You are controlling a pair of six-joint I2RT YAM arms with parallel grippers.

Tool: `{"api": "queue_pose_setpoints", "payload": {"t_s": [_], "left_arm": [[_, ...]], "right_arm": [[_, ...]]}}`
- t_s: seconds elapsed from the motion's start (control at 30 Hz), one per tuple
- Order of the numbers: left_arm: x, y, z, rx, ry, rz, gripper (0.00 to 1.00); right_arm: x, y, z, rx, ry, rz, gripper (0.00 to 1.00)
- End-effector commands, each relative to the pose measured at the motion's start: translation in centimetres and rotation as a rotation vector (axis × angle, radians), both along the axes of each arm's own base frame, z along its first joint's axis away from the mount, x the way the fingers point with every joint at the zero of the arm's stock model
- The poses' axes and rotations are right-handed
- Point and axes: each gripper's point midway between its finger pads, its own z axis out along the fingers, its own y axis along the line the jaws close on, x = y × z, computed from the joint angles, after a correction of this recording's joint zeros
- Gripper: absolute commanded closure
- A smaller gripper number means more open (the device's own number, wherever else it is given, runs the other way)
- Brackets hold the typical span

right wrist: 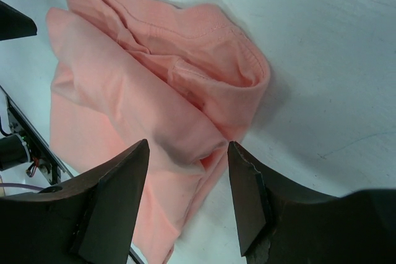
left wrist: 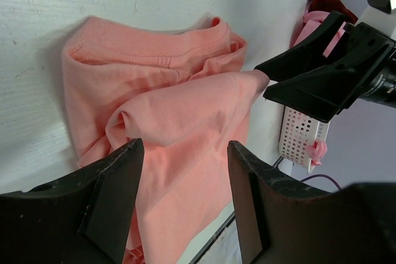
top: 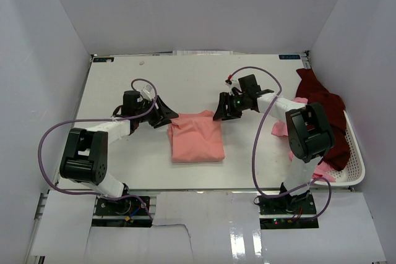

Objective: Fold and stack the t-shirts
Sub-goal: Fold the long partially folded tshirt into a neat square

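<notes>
left arm [top: 105, 129] bent inward | left jaws apart | right arm [top: 278, 102] bent inward | right jaws apart

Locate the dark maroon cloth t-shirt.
Top view, far right: the dark maroon cloth t-shirt is heaped in the white slotted plastic basket, spilling past its far end.

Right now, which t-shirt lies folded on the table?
The salmon-pink cloth t-shirt, centre; the dark maroon t-shirt and lighter pink t-shirt lie crumpled at right.

Far strip of table [top: 185, 78] behind salmon shirt [top: 197, 143]: free passage. Left gripper [top: 168, 117] and right gripper [top: 221, 112] flank shirt's far corners, blocking side approach. Right edge crowded: basket [top: 354, 153], maroon shirt [top: 322, 100]. White walls [top: 55, 47] enclose three sides.
</notes>
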Motion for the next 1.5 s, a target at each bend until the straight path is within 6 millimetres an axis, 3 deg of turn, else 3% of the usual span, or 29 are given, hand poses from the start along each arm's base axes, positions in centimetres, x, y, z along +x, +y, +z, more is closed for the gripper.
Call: {"api": "queue_pose_setpoints", "payload": {"t_s": [0.0,0.1,0.23,0.43,0.8,1.07,1.17,1.2,1.27,1.3,1.37,1.47], "left_arm": [[-0.1,-0.2,0.2,-0.011,-0.028,-0.033,0.34],[0.0,-0.2,-0.1,-0.010,-0.024,-0.041,0.34],[0.3,-0.3,-0.3,-0.009,-0.021,-0.043,0.34],[0.9,-0.5,-0.1,-0.016,-0.024,-0.050,0.35],[2.1,-0.8,0.6,-0.028,-0.035,-0.052,0.37],[2.0,-0.9,-0.1,-0.035,-0.010,-0.051,0.37],[1.5,-0.7,0.6,-0.031,-0.015,-0.045,0.38],[1.4,-0.7,1.6,-0.033,-0.041,-0.044,0.38],[0.9,-0.5,2.6,-0.028,-0.045,-0.041,0.38],[0.7,-0.4,3.3,-0.022,-0.061,-0.042,0.38],[0.1,-0.4,5.9,-0.022,-0.118,-0.049,0.38],[-1.7,-1.1,8.5,-0.013,-0.163,-0.088,0.38]], "right_arm": [[0.7,-0.2,1.1,0.017,-0.038,0.010,0.40],[0.6,-0.2,0.8,0.023,-0.030,0.018,0.45],[0.8,0.0,0.4,0.026,-0.022,0.026,0.69],[1.5,0.6,-0.4,0.056,0.011,0.033,0.92],[2.1,1.1,0.6,0.172,0.050,-0.007,0.92],[1.9,1.1,0.1,0.210,0.081,-0.032,0.92],[2.4,1.3,0.4,0.228,0.051,-0.032,0.92],[2.5,1.2,0.4,0.229,0.049,-0.036,0.92],[2.6,1.1,0.6,0.230,0.037,-0.039,0.86],[2.9,1.0,0.7,0.218,0.018,-0.048,0.70],[3.3,0.5,1.2,0.194,-0.023,-0.069,0.54],[3.5,-0.2,1.8,0.149,-0.074,-0.083,0.51]]}}
